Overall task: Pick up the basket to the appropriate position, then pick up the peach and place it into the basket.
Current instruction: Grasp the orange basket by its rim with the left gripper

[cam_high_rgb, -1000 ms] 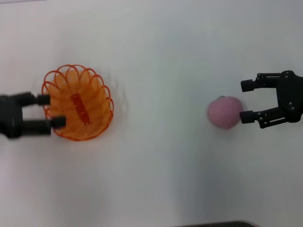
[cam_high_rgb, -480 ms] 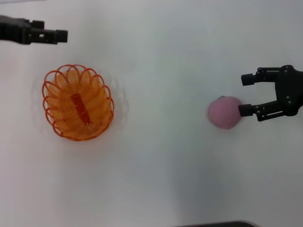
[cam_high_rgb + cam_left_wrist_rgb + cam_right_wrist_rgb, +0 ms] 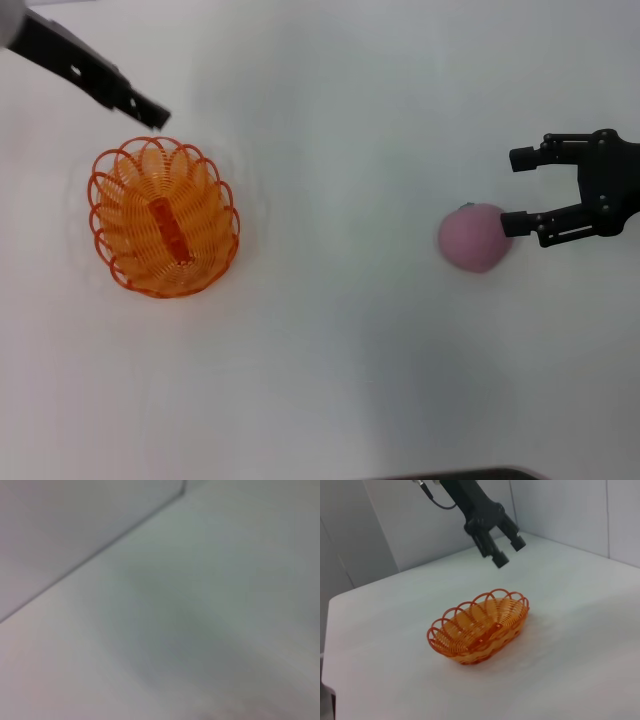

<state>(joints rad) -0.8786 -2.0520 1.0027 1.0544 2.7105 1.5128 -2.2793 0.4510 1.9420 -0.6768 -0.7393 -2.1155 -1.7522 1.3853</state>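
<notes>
Basket [image 3: 165, 218] sitting alone on table [image 3: 330, 360]. Left gripper [image 3: 506, 551] hanging above its far rim, fingers apart. Right gripper [image 3: 517, 189] spread, 1 finger above peach [image 3: 474, 237].

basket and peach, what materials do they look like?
The basket: probably plastic moulded to mimic wire weave, going by its uniform glossy orange strands and looped rim. The peach: matte pale pink with no shine, so it looks soft or fuzzy, possibly foam or a flocked fake; can't confirm.
</notes>
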